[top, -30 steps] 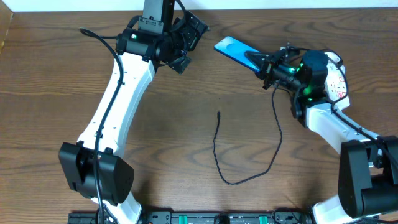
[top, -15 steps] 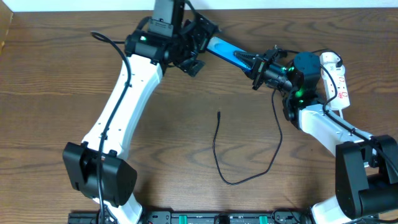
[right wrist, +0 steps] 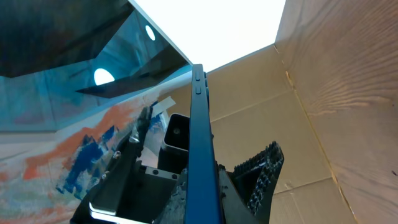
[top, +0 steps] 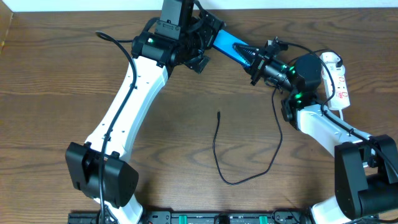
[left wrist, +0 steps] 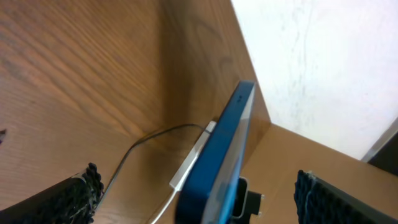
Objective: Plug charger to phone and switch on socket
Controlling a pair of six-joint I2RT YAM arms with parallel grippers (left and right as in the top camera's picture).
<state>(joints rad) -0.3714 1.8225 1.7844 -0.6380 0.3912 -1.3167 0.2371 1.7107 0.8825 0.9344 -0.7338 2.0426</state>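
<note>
Right gripper point(top: 256, 62) clamped on phone point(top: 229, 45), holding it raised, upper centre. Left gripper point(top: 202, 40) gaping around phone's far end, not gripping. Charger point(top: 236, 182) loose mid-frame, tip unplugged. Socket point(top: 339, 81) far right. Plugging, switching both left.

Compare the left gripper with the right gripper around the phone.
The left gripper has its jaws wide open; the right gripper has its jaws shut. The right gripper clamps one end of the phone; the left gripper only straddles the other end, with gaps on both sides. Both are at the same phone.
</note>
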